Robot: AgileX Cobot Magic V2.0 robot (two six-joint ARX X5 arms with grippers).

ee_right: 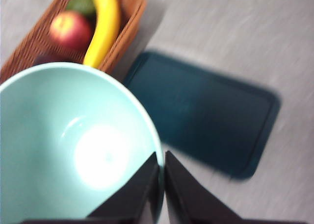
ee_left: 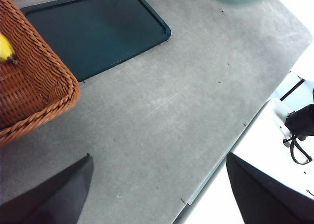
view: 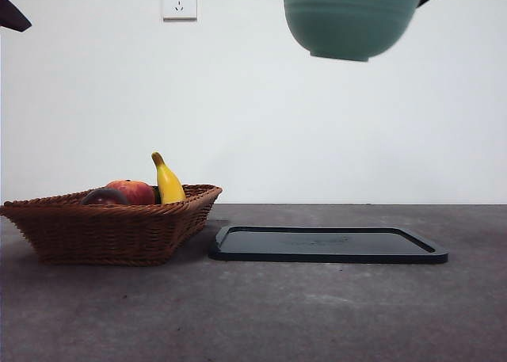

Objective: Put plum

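Plum (view: 104,196) sits low in the wicker basket (view: 111,234) beside the red-orange fruit (view: 134,191) and banana (view: 167,180), half hidden by the rim, while the right claw (ee_right: 162,161) pinches the rim of the green bowl (view: 351,18) high above the dark tray (view: 328,244). That one-sided pinch could let the bowl tip or slip. Left claw (ee_left: 157,185) hangs spread wide over bare bench (ee_left: 162,111); the right wrist view is blurred.

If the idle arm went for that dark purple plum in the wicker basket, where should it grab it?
Probably from straight above, jaws closing across the widest part of the round, dark maroon plum. It lies low inside the brown woven wicker basket, beside the red-orange round fruit and the yellow banana, so the walls block any sideways approach. The left gripper, open, is free for this.
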